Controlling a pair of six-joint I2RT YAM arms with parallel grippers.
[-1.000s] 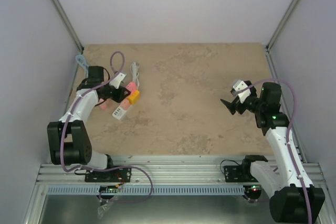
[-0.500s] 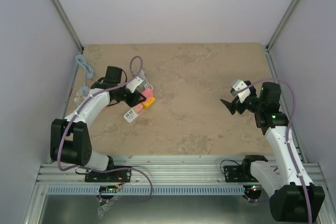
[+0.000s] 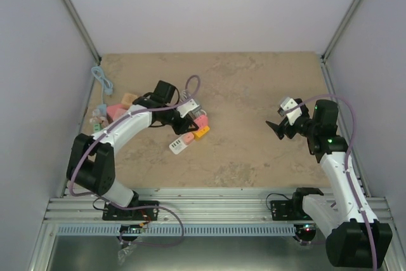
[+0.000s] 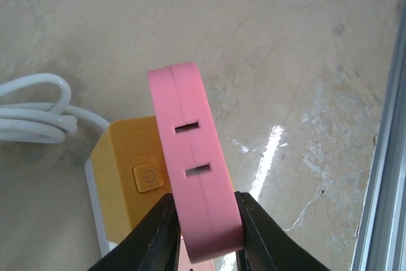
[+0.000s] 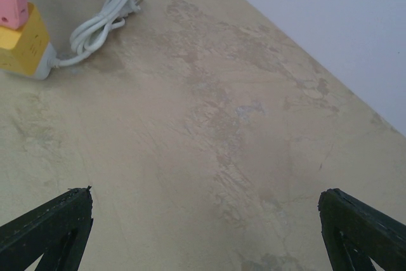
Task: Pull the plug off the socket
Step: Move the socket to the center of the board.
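**Pink plug** point(image 4: 193, 157): seated on the yellow end of the socket strip point(image 3: 184, 141), standing up from its face.

**Left gripper** point(image 4: 206, 226): clamped tight across the plug's flat sides, directly over the strip.

**Right gripper** point(image 5: 204, 196): jaws spread wide and holding nothing, well to the right of the strip (plainly the farther arm).

**Strip axis**: diagonal, with the white end nearer the arm bases.

**White cord** point(image 5: 101, 26): looped just beside the yellow end.

**Note**: the pull likely goes straight off the strip's face, and nothing pins the strip down.

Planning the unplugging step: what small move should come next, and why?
Probably bring the open right gripper over to pin the power strip: the left gripper is shut on the pink plug, seated in the strip, and nothing holds the strip down.
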